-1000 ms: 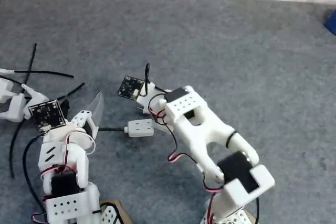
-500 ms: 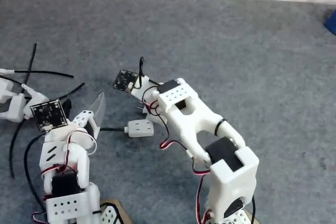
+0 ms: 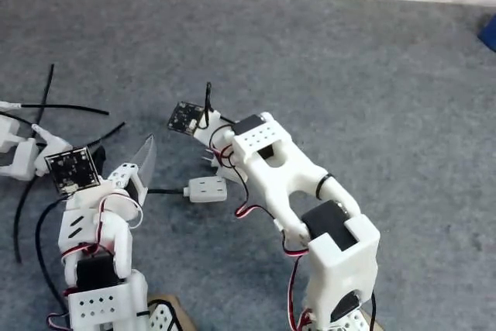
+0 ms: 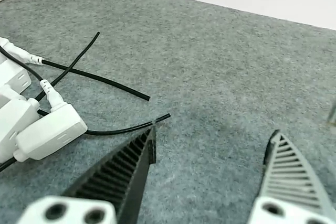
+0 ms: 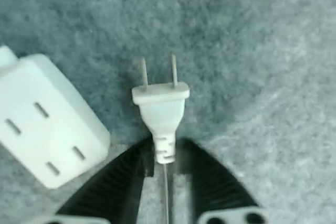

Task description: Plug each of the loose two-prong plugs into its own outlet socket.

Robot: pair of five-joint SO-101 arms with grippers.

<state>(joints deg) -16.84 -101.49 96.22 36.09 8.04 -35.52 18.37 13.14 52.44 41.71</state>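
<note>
From where I stand, the job looks well along. The right claw (image 5: 164, 153) is clamped on the neck of a white two-prong plug (image 5: 160, 109), just behind its body, with the prongs pointing away from the claw over the grey carpet (image 3: 372, 75). A white socket block (image 5: 50, 124) lies just beside the plug but apart from it. Its slotted face is up and every slot I can see is bare, so nothing is plugged in there yet. My guess is the prongs have to be turned toward those slots and pushed home. The left claw (image 4: 213, 132) hangs wide open with nothing between its fingers. Off near it lies a cluster of more white blocks (image 4: 50, 129) with black cords (image 4: 100, 77) trailing across the carpet. I can tell that plugs there are already seated in sockets.
</note>
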